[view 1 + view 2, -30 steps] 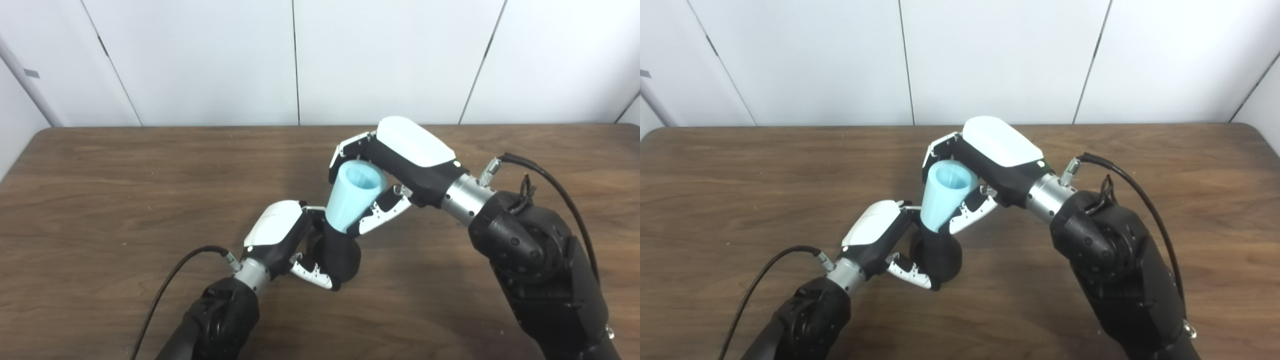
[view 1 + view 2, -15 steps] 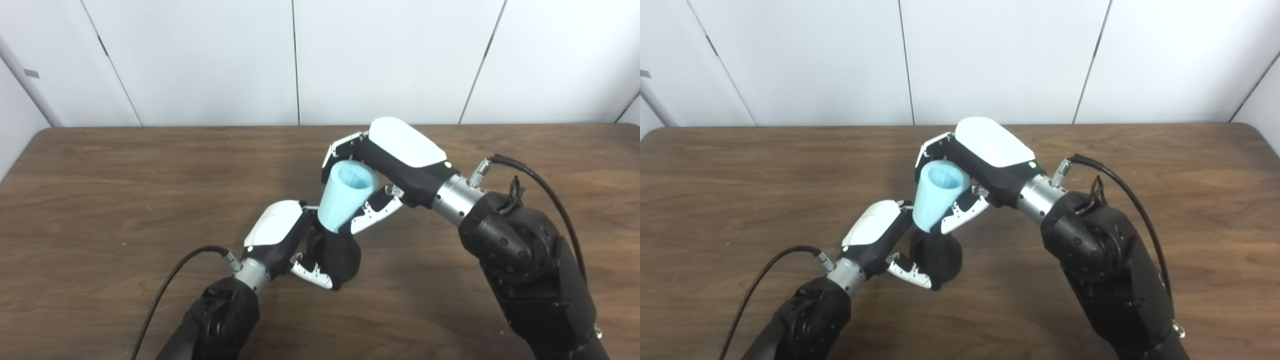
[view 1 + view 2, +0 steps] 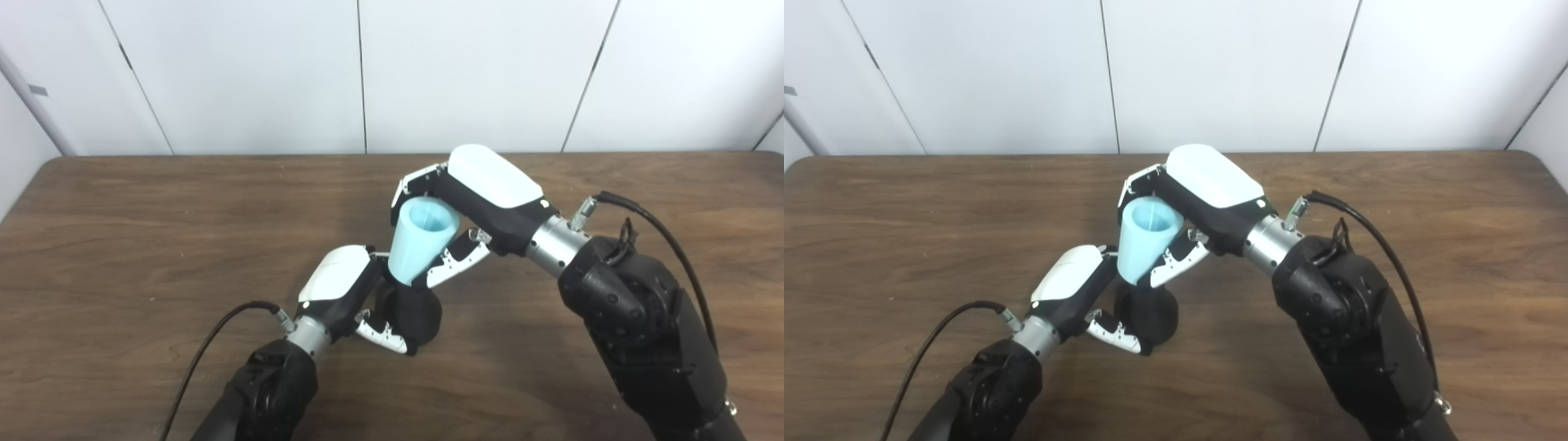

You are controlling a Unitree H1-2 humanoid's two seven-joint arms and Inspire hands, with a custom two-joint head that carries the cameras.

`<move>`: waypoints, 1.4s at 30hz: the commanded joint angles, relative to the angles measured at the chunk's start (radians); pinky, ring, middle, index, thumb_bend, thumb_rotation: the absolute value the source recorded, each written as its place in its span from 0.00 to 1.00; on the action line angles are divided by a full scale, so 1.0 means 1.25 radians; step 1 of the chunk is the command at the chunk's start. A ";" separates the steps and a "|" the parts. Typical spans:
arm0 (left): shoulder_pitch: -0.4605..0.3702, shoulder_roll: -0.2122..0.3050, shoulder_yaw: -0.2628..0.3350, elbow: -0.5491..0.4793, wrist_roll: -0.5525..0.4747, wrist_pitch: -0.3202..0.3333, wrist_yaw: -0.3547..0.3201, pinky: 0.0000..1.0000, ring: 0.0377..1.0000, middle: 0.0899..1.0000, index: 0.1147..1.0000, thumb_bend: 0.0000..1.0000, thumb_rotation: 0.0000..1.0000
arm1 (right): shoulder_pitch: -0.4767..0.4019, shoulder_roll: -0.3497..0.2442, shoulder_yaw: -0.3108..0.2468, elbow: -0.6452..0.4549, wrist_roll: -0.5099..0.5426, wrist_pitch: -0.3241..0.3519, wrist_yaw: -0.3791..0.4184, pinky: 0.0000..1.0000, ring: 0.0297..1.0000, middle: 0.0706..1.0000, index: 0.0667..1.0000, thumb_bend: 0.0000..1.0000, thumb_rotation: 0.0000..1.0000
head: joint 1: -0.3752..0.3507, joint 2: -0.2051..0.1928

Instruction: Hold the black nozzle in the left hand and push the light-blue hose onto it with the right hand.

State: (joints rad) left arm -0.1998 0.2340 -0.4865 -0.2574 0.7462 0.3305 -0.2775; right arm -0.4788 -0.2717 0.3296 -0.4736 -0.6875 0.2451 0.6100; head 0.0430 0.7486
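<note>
Both of my hands were closed on the parts over the middle of the desk [image 3: 122,202].

My right hand [image 3: 474,196], the larger shape, was wrapped around the light-blue hose [image 3: 419,239], a tapered piece with its wide open end up and its narrow end down, meeting the top of the black nozzle [image 3: 413,315]. My left hand [image 3: 349,291] gripped that nozzle from the left, nearer the front edge than the back, well away from either side edge.
</note>
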 commanded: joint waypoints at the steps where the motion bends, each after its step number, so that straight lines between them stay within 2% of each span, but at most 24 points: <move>1: 0.032 0.004 -0.030 0.016 -0.013 0.009 -0.067 0.94 0.64 0.44 0.42 0.52 0.00 | -0.032 -0.021 0.000 -0.009 -0.008 0.001 0.019 0.31 0.41 0.48 0.47 0.50 0.00 | 0.000 0.004; 5: 0.032 0.004 -0.028 0.014 -0.016 0.009 -0.066 0.94 0.64 0.44 0.42 0.52 0.00 | -0.041 -0.030 0.012 -0.014 -0.003 0.010 0.057 0.30 0.41 0.48 0.47 0.50 0.00 | -0.001 0.006; 8: 0.031 0.002 -0.027 0.017 -0.018 0.006 -0.063 0.94 0.64 0.44 0.42 0.52 0.00 | -0.062 -0.053 0.030 -0.019 0.026 0.025 0.118 0.30 0.41 0.48 0.47 0.50 0.00 | -0.001 0.006; 14: 0.030 0.003 -0.027 0.017 -0.018 0.006 -0.062 0.94 0.64 0.44 0.42 0.52 0.00 | -0.070 -0.063 0.038 -0.022 0.035 0.036 0.127 0.30 0.41 0.49 0.47 0.50 0.00 | -0.001 0.006; 16: 0.034 0.003 -0.025 0.017 -0.020 0.003 -0.060 0.94 0.64 0.44 0.42 0.52 0.00 | -0.118 -0.088 0.062 -0.026 0.042 0.108 0.226 0.30 0.42 0.48 0.46 0.50 0.00 | 0.000 0.007; 18: 0.037 0.003 -0.024 0.016 -0.022 0.003 -0.059 0.94 0.64 0.43 0.42 0.52 0.00 | -0.142 -0.097 0.080 -0.032 0.029 0.154 0.269 0.31 0.43 0.47 0.44 0.50 0.00 | -0.001 0.008; 23: 0.036 0.003 -0.023 0.015 -0.026 0.003 -0.060 0.94 0.63 0.43 0.43 0.52 0.00 | -0.137 -0.090 0.088 -0.045 0.016 0.174 0.249 0.31 0.44 0.47 0.44 0.50 0.00 | -0.002 0.007; 28: 0.034 0.002 -0.021 0.021 -0.030 0.000 -0.060 0.94 0.63 0.43 0.43 0.52 0.00 | -0.127 -0.083 0.083 -0.049 0.023 0.156 0.218 0.31 0.43 0.48 0.46 0.50 0.00 | -0.004 0.006; 35: 0.034 0.001 -0.020 0.023 -0.030 -0.001 -0.060 0.94 0.63 0.43 0.43 0.52 0.00 | -0.127 -0.086 0.085 -0.049 0.028 0.154 0.210 0.31 0.43 0.47 0.47 0.50 0.00 | -0.004 0.006; 36: 0.033 0.000 -0.023 0.026 -0.028 -0.003 -0.060 0.94 0.63 0.43 0.43 0.52 0.00 | -0.123 -0.086 0.086 -0.052 0.021 0.130 0.192 0.31 0.43 0.47 0.47 0.50 0.00 | -0.004 0.003; 37: 0.033 -0.001 -0.025 0.029 -0.027 -0.004 -0.060 0.94 0.63 0.43 0.42 0.52 0.00 | -0.121 -0.086 0.087 -0.055 0.014 0.110 0.177 0.46 0.58 0.63 0.59 0.67 0.06 | -0.004 0.003; 38: 0.032 -0.001 -0.026 0.031 -0.026 -0.004 -0.060 0.93 0.63 0.43 0.42 0.52 0.00 | -0.120 -0.088 0.088 -0.057 0.007 0.092 0.166 0.56 0.69 0.75 0.68 0.77 0.12 | -0.004 0.002; 40: 0.031 -0.001 -0.027 0.033 -0.024 -0.005 -0.060 0.93 0.63 0.42 0.43 0.52 0.00 | -0.123 -0.090 0.086 -0.062 -0.004 0.074 0.160 0.64 0.77 0.84 0.75 0.85 0.19 | -0.004 0.002; 42: 0.030 -0.002 -0.026 0.035 -0.024 -0.007 -0.060 0.93 0.63 0.41 0.43 0.52 0.00 | -0.126 -0.091 0.082 -0.070 -0.011 0.066 0.162 0.70 0.83 0.87 0.78 0.89 0.22 | -0.005 0.002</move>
State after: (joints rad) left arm -0.1953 0.2295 -0.4898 -0.2576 0.7331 0.3070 -0.2801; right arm -0.6059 -0.3733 0.4436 -0.5257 -0.6907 0.3509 0.8249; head 0.0353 0.7501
